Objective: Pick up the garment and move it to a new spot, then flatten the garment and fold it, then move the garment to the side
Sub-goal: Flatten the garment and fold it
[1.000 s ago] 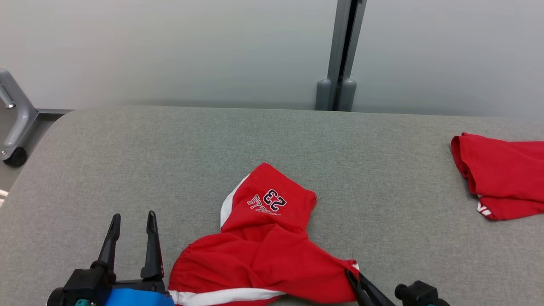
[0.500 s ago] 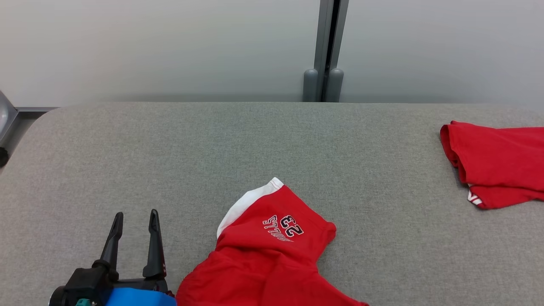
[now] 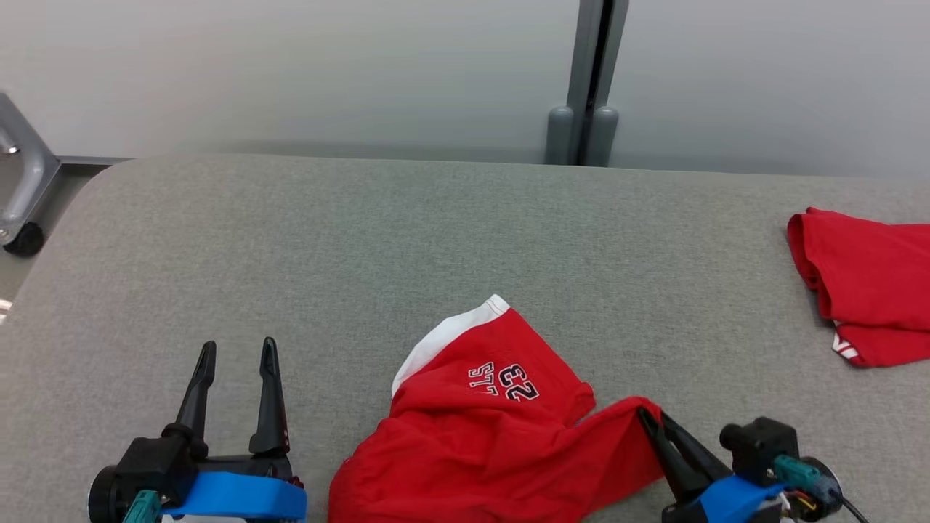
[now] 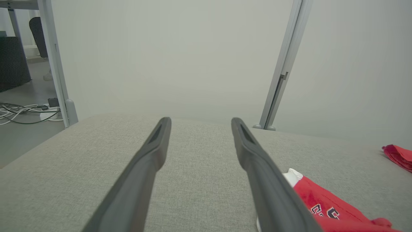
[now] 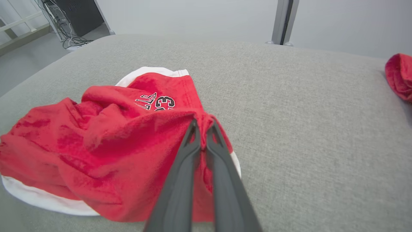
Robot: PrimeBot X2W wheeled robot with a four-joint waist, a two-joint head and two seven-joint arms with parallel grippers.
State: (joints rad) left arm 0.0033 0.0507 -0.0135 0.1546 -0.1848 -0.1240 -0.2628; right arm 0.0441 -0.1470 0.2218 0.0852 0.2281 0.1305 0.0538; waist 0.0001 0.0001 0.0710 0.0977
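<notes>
Red garment hangs pinched in the closed right claw; left claw gapes empty.

Red garment with white trim, apparently shorts, is lying crumpled at 6 o'clock on the grey padded surface. A white-hemmed leg is pointing toward 12 o'clock, and a "23" print is showing upside down just below the hem. The right gripper is pinching the garment's 3 o'clock edge, which is rising off the surface.
</notes>
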